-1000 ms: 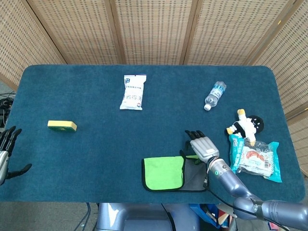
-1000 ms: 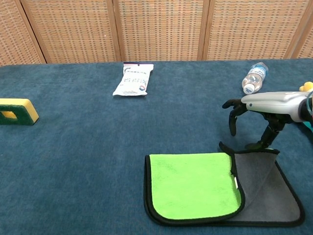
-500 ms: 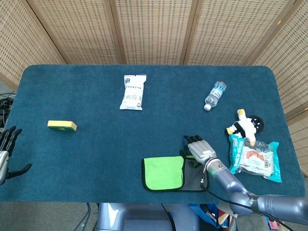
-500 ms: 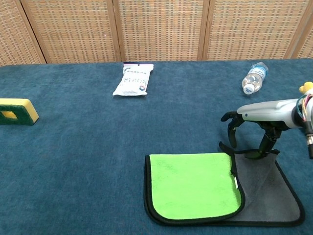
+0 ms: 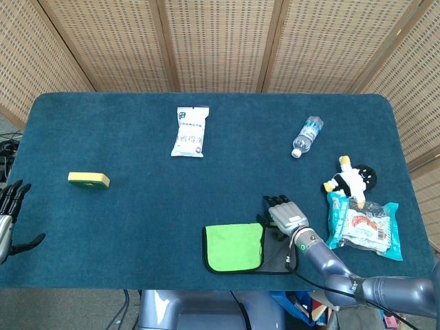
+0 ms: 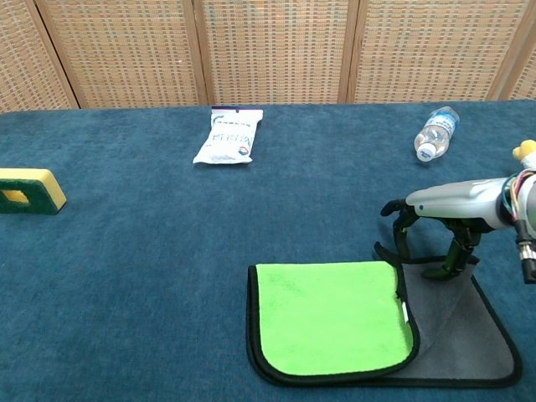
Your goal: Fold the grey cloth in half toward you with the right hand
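Note:
The grey cloth [image 6: 462, 335] lies at the table's near edge, its left part turned over so the green underside [image 6: 331, 316] faces up. In the head view the cloth [image 5: 234, 247] sits just left of my right hand [image 5: 285, 214]. My right hand [image 6: 448, 203] arches over the cloth's far right edge. Its fingers curl down, and fingers and thumb stand apart on either side of the black-trimmed edge, which curls slightly off the table. My left hand [image 5: 9, 221] hangs off the table's left edge, fingers spread, holding nothing.
A white wipes packet [image 5: 190, 132] and a water bottle [image 5: 306, 136] lie toward the far side. A plush toy [image 5: 352, 179] and a snack bag [image 5: 364, 228] sit right of my right hand. A yellow-green sponge [image 5: 89, 180] lies at the left.
My right hand has come lower and a little nearer to me. The left hand has not moved.

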{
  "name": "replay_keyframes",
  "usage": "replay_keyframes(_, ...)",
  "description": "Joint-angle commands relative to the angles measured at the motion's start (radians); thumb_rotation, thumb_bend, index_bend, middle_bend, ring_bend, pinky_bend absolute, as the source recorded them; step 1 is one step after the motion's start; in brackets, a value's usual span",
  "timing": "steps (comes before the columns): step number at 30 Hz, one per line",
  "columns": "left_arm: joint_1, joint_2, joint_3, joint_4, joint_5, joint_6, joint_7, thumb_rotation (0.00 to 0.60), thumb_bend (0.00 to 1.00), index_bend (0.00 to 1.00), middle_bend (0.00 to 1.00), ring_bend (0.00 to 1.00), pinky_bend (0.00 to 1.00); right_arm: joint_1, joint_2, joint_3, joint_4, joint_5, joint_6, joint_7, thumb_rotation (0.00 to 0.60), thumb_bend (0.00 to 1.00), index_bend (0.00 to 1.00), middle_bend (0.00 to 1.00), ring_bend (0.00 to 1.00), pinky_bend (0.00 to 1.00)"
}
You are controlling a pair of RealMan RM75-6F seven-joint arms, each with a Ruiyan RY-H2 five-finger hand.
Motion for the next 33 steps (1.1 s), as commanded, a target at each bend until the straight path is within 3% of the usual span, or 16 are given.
replay_keyframes(1, 0.0, 0.0, 0.0, 0.001, 0.0, 0.001, -0.001, 0.6, 0.19, 0.0, 0.0, 0.0, 0.0, 0.007, -0.002, -0.006, 0.002, 0.012, 0.001, -0.004, 0.6, 0.42, 0.5, 0.0, 0.0, 0.0)
replay_keyframes(7, 0.0, 0.0, 0.0, 0.001, 0.0, -0.001, -0.001, 0.6, 0.2, 0.0, 0.0, 0.0, 0.0, 0.011, -0.002, -0.016, 0.001, 0.014, -0.001, 0.009, 0.6, 0.43, 0.58, 0.0, 0.0, 0.0)
replay_keyframes(16, -0.001, 0.0, 0.001, 0.001, 0.001, -0.002, -0.001, 0.6, 0.2, 0.0, 0.0, 0.0, 0.0, -0.017, 0.024, -0.028, -0.013, -0.066, -0.01, 0.074, 0.6, 0.44, 0.61, 0.0, 0.0, 0.0)
replay_keyframes(33, 0.002, -0.001, 0.008, -0.005, 0.013, 0.002, 0.004, 0.6, 0.2, 0.0, 0.0, 0.0, 0.0, -0.199, 0.158, -0.103, -0.059, -0.507, 0.034, 0.335, 0.6, 0.44, 0.62, 0.0, 0.0, 0.0)
